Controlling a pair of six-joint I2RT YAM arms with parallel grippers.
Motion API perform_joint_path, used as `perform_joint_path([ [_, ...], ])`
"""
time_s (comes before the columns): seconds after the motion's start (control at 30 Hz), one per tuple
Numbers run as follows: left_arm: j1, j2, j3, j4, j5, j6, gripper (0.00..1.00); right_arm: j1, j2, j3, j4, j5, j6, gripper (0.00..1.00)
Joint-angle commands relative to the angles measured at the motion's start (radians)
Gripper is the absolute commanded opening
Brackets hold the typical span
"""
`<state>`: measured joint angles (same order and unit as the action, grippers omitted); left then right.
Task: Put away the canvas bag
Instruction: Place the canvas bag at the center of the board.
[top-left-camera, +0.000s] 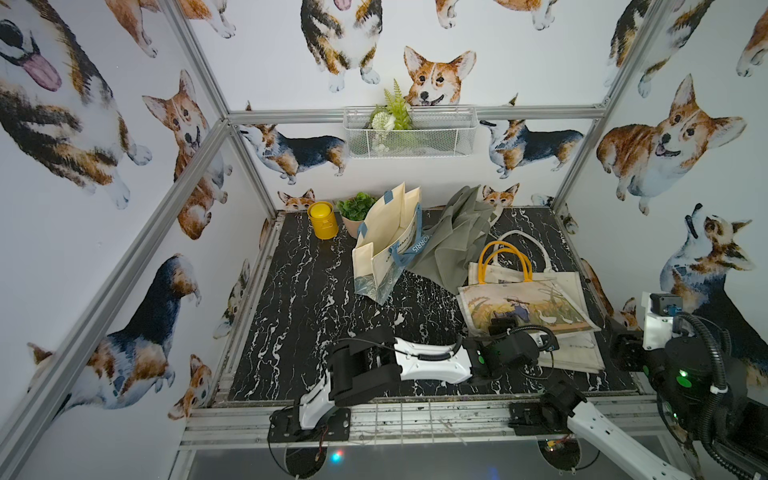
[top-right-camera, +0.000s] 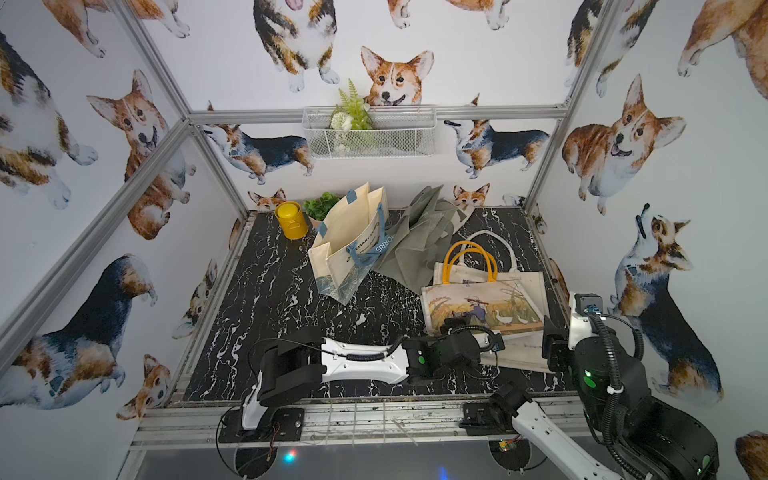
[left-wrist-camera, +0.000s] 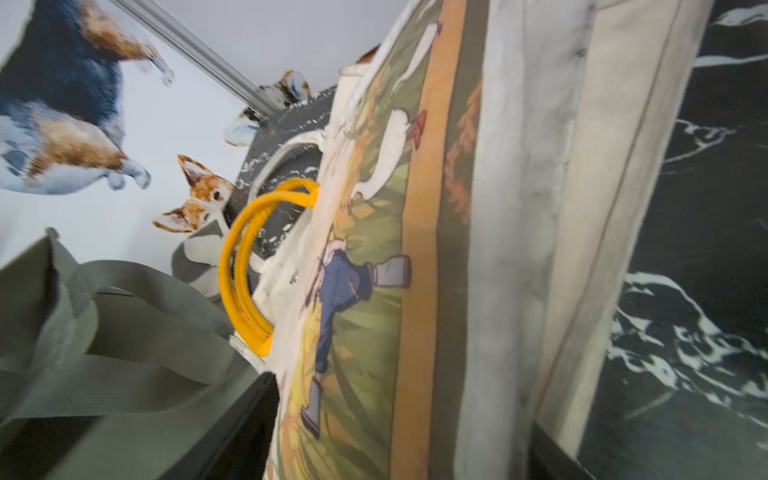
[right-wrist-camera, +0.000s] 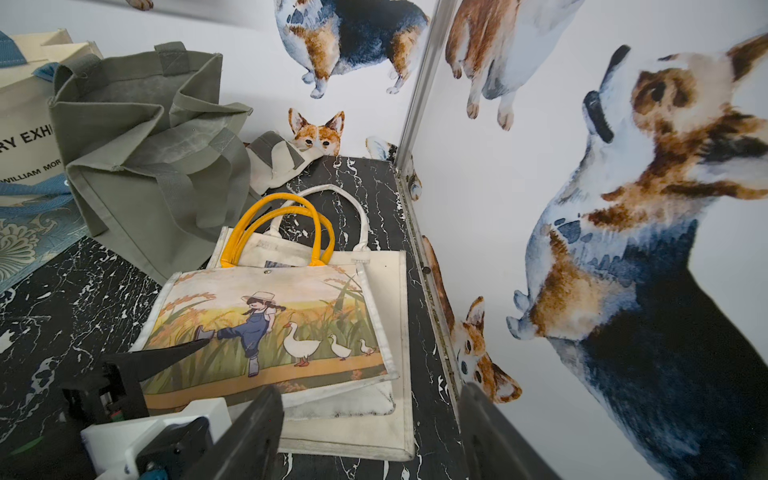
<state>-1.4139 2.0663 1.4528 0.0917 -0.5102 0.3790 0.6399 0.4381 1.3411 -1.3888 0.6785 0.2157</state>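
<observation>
Two jaw pairs, both spread | left wrist view: canvas bag edge-on between left jaws | right wrist view: its whole print, one left jaw overlapping, ahead of right jaws.

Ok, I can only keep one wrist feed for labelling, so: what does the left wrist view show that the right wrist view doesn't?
Only the left wrist view: a close-up along the bottom edges of the picture bag and the plain cream bag under it. Only the right wrist view: the lettered cream bag with blue handles, the whole goose picture, one of the left gripper's fingers at its edge, and the open right gripper. Both: those two stacked bags, the yellow handles, the grey-green bag and the marbled table.
</observation>
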Motion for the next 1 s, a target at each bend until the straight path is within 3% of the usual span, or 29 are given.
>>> perform_joint_path([
  [0.0, 0.023, -0.045, 0.002, -0.171, 0.128, -0.136, 0.8, 0.002, 0.021, -0.03, 0.043, -0.053, 0.073, 0.7],
  [0.3, 0.095, -0.256, -0.071, -0.39, 0.406, -0.282, 0.87, 0.001, 0.107, -0.109, 0.102, -0.165, 0.14, 0.7],
  [0.47, 0.229, -0.388, -0.136, -0.455, 0.558, -0.457, 0.91, 0.001, 0.16, -0.112, 0.112, -0.195, 0.119, 0.68],
  [0.63, 0.33, -0.433, -0.124, -0.518, 0.667, -0.573, 0.9, -0.014, 0.226, -0.12, 0.147, -0.25, 0.08, 0.68],
  [0.77, 0.39, -0.414, -0.12, -0.517, 0.784, -0.661, 0.89, -0.17, 0.316, -0.138, 0.194, -0.454, -0.022, 0.67],
  [0.97, 0.426, -0.341, -0.105, -0.564, 0.747, -0.677, 0.87, -0.422, 0.418, -0.205, 0.287, -0.68, -0.146, 0.66],
])
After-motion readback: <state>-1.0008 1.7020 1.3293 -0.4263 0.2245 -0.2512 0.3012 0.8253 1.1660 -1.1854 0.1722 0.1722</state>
